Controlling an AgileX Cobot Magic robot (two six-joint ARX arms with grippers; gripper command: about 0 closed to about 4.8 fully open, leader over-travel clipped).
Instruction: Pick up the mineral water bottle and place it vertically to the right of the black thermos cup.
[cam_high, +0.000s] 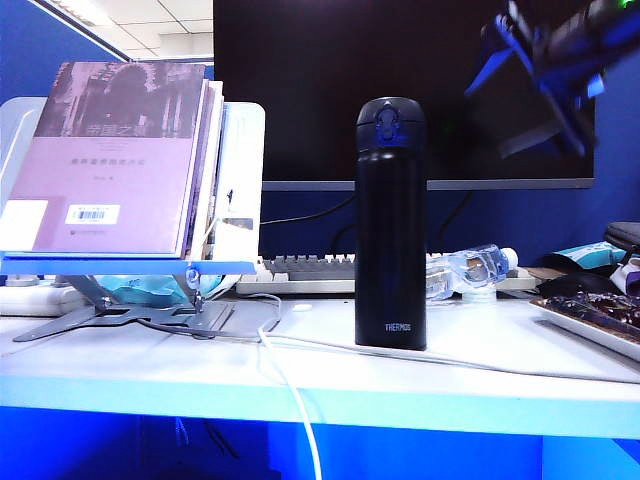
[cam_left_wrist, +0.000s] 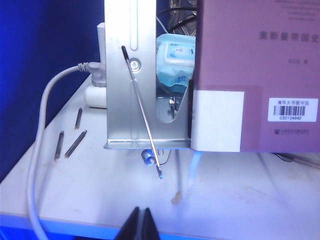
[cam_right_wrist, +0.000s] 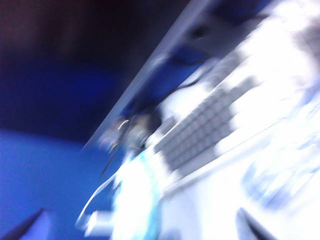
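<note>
Step in hand: reaching for the clear plastic mineral water bottle with the white cap (cam_high: 468, 270). Lying on its side on the white desk (cam_high: 150, 370), just in front of the grey keyboard (cam_high: 310, 272), behind and to the right of the tall matte-black thermos cup (cam_high: 391, 222), cap pointing right. Not yet touched.

Right hand (cam_high: 535, 60) high up at the top right of the outside view, far above the bottle, blurred, fingers spread wide, nothing between them. Right wrist view too smeared to show much, only keyboard keys.

Left hand (cam_left_wrist: 140, 222) low over the desk edge near the silver metal book stand (cam_left_wrist: 132, 100), fingertips pressed together, holding nothing.

To do it well: come down slowly, line the fingers up across the bottle's thin middle, stay clear of the thermos cup so as not to knock it. Grip gently; soft plastic probably squashes. Then tip upright, cap on top, onto the bare spot right of the cup.
</note>
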